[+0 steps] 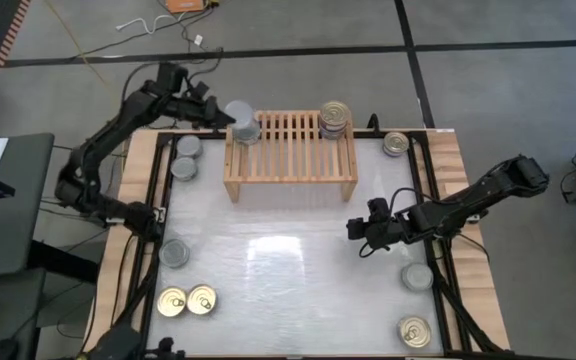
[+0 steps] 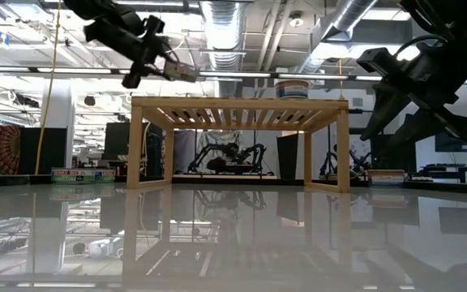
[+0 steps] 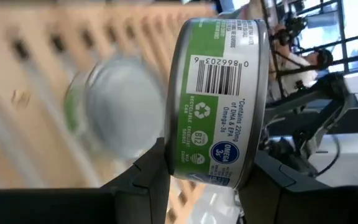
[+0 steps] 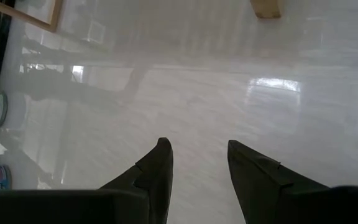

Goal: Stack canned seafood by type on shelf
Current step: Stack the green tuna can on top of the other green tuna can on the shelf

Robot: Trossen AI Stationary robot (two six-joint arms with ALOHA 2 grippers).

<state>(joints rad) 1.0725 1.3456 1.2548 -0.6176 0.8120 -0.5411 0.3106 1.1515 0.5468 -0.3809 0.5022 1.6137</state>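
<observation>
The can in the left claw (image 3: 205, 186) is right up in the wrist camera's face: a green-label tin (image 3: 216, 93) pinched edge-on by its two flat faces, barcode side showing, so it can go down flat on whatever's below. Just past it, blurry, is a silver-topped can (image 3: 114, 106) on the slats, and from above you can see that's the small grey stack (image 1: 243, 128) at the shelf's left end, with the left claw hovering right by it, so my guess is it's lining up to add another silver one. The shelf (image 1: 290, 175) sits at the far middle of the surface (image 1: 288, 260), and the opposite end already has a gold pull-ring stack (image 1: 335, 120); one type per end looks like the sorting logic. Leftovers are scattered around the edges: two silver cans (image 1: 186, 158) just left of the shelf, another silver one (image 1: 175, 253) lower left, a pair of gold tops (image 1: 187, 300) near the front left corner, one gold (image 1: 396, 144) just right of the shelf, plus a silver (image 1: 417, 277) and a gold (image 1: 415, 331) down the right side. The right claw (image 4: 197, 165) hangs above bare surface right of middle, fingers spread and holding nothing, probably just waiting its turn, well apart from the cans on its side.
</observation>
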